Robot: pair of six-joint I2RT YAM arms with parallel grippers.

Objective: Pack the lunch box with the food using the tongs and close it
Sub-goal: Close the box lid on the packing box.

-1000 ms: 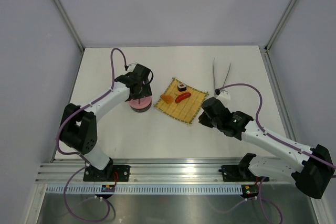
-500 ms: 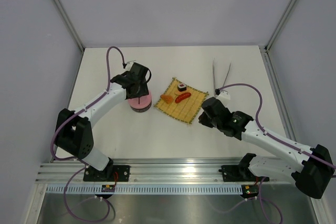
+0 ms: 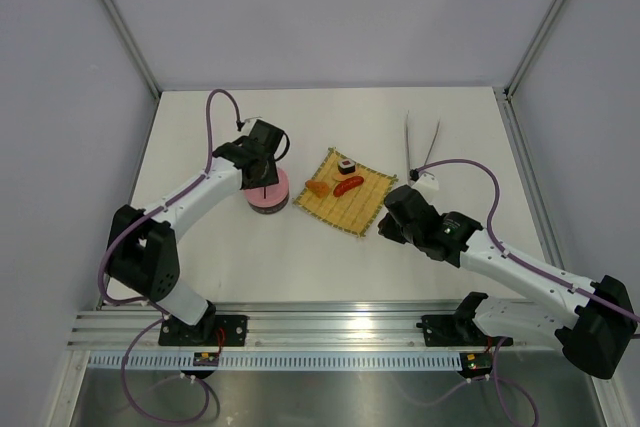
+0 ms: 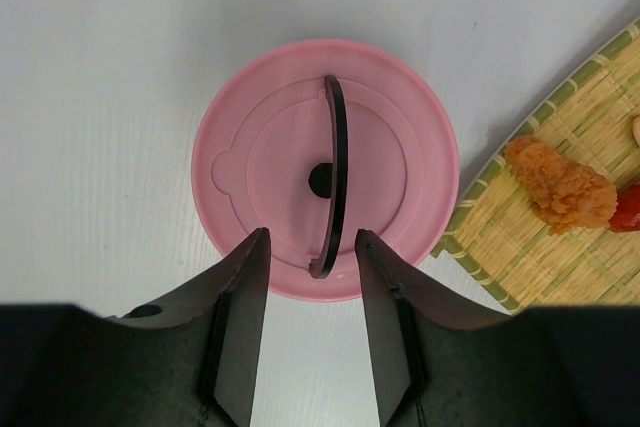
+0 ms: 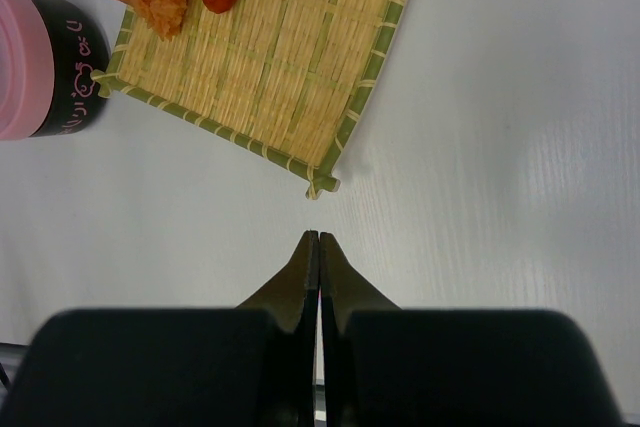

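The lunch box [image 3: 268, 197] stands left of the mat, a dark-walled tin [image 5: 60, 97] with its pink lid [image 4: 250, 167] on. A thin dark handle [image 4: 338, 177] stands upright on the lid. My left gripper [image 4: 312, 237] hangs just over the lid, open, its jaws either side of the handle's near end without touching it. The food lies on the bamboo mat [image 3: 350, 209]: a sushi roll [image 3: 346, 165], a red sausage [image 3: 349, 185] and an orange chunk [image 3: 318, 188]. The tongs [image 3: 420, 142] lie at the back right. My right gripper [image 5: 318, 234] is shut and empty, just off the mat's near corner.
The right arm's cable [image 3: 470, 165] loops over the table near the tongs. Grey enclosure walls stand along the left, back and right sides of the white table [image 3: 300, 257].
The left gripper's jaws have narrowed around the lid's upright handle and the wrist has settled slightly over the lunch box. The right arm has not moved.
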